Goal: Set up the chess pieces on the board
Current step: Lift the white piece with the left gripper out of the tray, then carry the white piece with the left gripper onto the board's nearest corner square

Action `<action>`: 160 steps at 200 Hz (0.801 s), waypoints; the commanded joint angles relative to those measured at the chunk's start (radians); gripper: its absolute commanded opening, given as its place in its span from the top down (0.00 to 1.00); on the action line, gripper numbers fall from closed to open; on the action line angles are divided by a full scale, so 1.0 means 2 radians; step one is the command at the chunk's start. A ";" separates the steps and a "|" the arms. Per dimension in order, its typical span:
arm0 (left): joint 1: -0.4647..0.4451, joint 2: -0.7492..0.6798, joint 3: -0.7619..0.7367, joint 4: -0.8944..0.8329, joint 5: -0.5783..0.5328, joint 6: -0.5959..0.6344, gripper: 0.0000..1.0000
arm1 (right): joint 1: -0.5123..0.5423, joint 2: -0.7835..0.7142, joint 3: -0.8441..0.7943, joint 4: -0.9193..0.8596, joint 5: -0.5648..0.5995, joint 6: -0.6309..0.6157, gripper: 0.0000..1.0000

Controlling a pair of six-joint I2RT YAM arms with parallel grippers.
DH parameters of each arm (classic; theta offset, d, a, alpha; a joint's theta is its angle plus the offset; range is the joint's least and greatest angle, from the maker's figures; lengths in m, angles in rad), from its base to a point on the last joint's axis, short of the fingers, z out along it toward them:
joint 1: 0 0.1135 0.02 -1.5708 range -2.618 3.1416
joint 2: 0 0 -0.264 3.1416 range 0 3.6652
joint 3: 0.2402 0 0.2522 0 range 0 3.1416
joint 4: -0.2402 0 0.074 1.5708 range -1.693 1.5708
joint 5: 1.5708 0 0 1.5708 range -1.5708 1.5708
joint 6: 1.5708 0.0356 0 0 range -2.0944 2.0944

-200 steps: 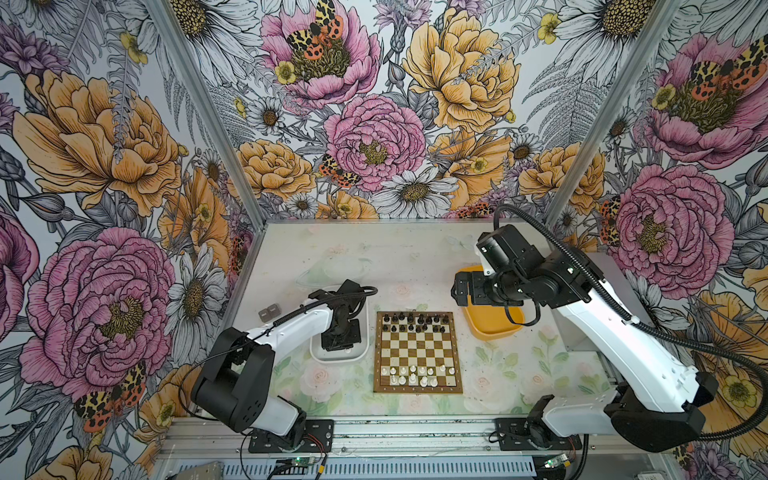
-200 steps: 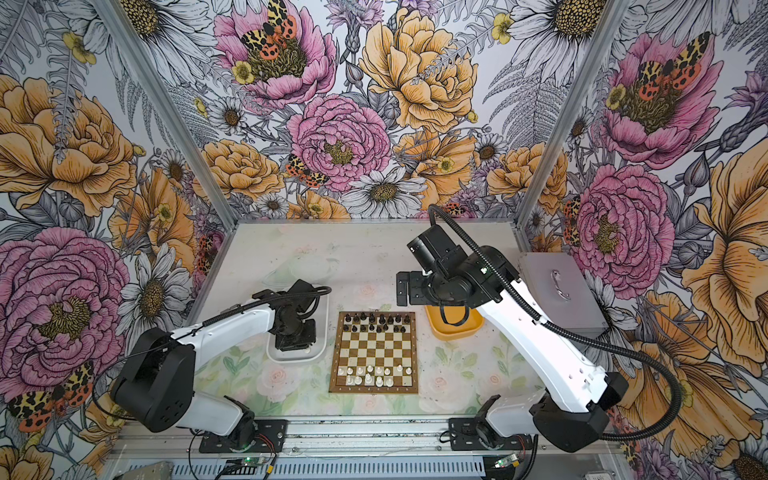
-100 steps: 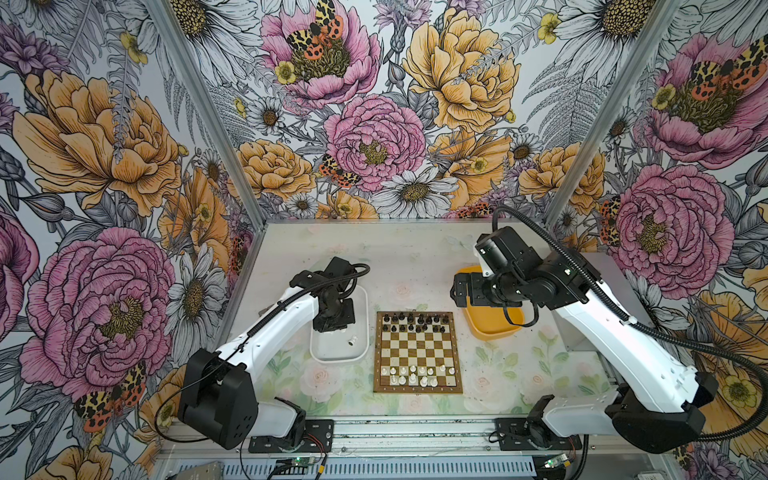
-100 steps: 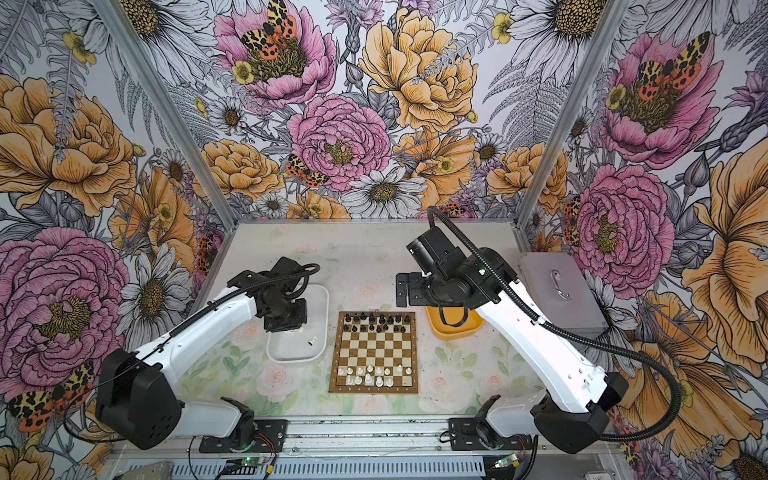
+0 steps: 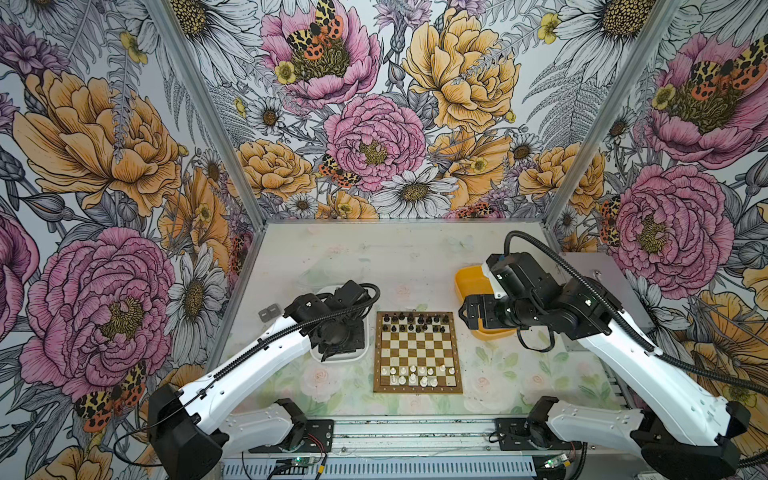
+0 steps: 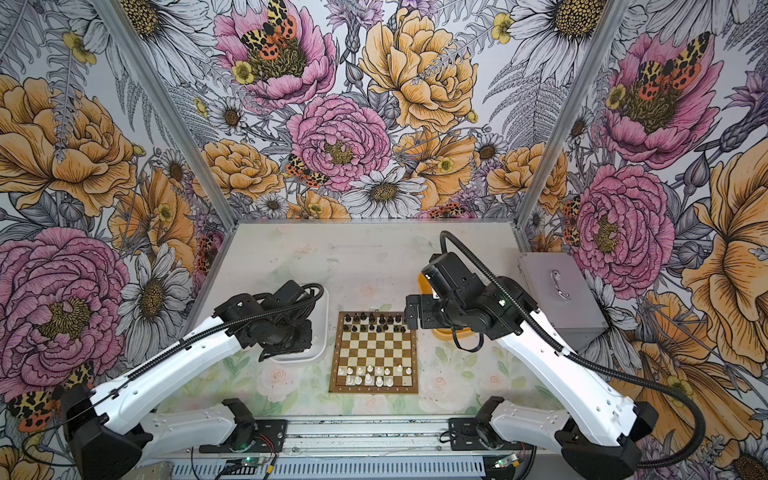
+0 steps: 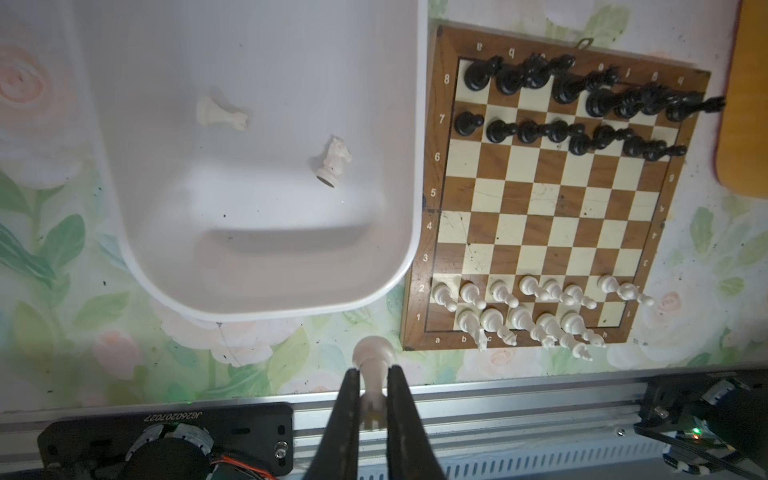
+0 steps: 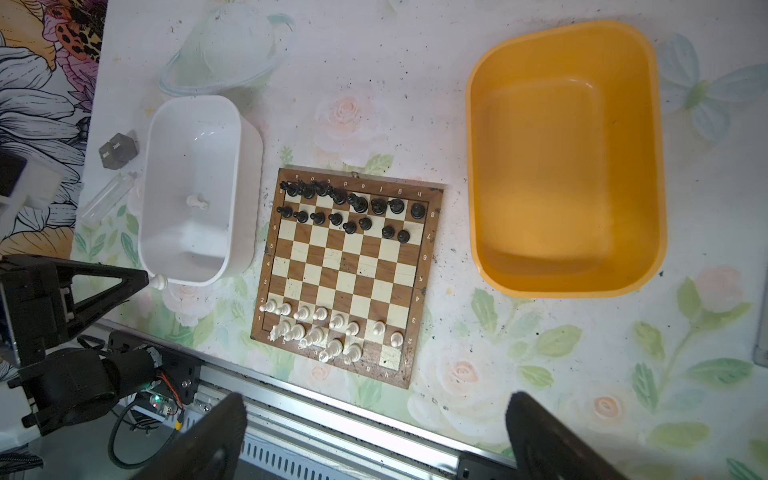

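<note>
Left fingers (image 7: pixel 347 399) gripping white piece (image 7: pixel 372 361), hovering over worktop (image 7: pixel 124 353) just off white tray's (image 7: pixel 266 313) near rim. Board (image 7: pixel 540 199) lying between trays: white chessmen (image 7: pixel 519 307) lining near rows, black chessmen (image 7: pixel 561 108) far rows. White knight (image 7: pixel 332 162), another piece (image 7: pixel 222 114) lying in white tray. Right fingers (image 8: pixel 216 436) standing wide apart beside yellow tray (image 8: pixel 565 291), far right.

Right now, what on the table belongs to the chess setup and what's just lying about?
Job:
- board
- black pieces
- white pieces
- white tray, two loose pieces inside
- held piece in the left hand

Lying about:
- yellow tray, empty
- grey box
- grey block
- clear tube
</note>
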 commanded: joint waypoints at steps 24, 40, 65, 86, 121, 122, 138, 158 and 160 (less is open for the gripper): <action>-0.097 -0.006 -0.016 -0.002 -0.063 -0.134 0.96 | 0.005 -0.049 -0.014 -0.003 -0.019 -0.015 0.00; -0.124 0.003 -0.020 0.001 -0.082 -0.159 0.97 | 0.006 -0.060 -0.014 -0.017 -0.019 -0.019 0.00; -0.158 0.017 -0.027 0.015 -0.088 -0.186 0.96 | 0.006 -0.072 -0.014 -0.031 -0.019 -0.027 0.00; -0.180 0.031 -0.038 0.033 -0.090 -0.205 0.96 | 0.006 -0.081 -0.015 -0.036 -0.021 -0.031 0.00; -0.206 0.047 -0.061 0.073 -0.094 -0.229 0.96 | 0.006 -0.091 -0.020 -0.042 -0.024 -0.035 0.00; -0.207 0.048 -0.062 0.074 -0.095 -0.230 0.96 | 0.006 -0.092 -0.021 -0.042 -0.024 -0.035 0.00; -0.210 0.050 -0.072 0.093 -0.093 -0.236 0.96 | 0.006 -0.097 -0.023 -0.045 -0.023 -0.035 0.00; -0.212 0.054 -0.082 0.113 -0.093 -0.236 0.95 | 0.006 -0.102 -0.028 -0.046 -0.024 -0.034 0.00; -0.211 0.055 -0.083 0.114 -0.093 -0.236 0.95 | 0.006 -0.102 -0.028 -0.046 -0.023 -0.034 0.00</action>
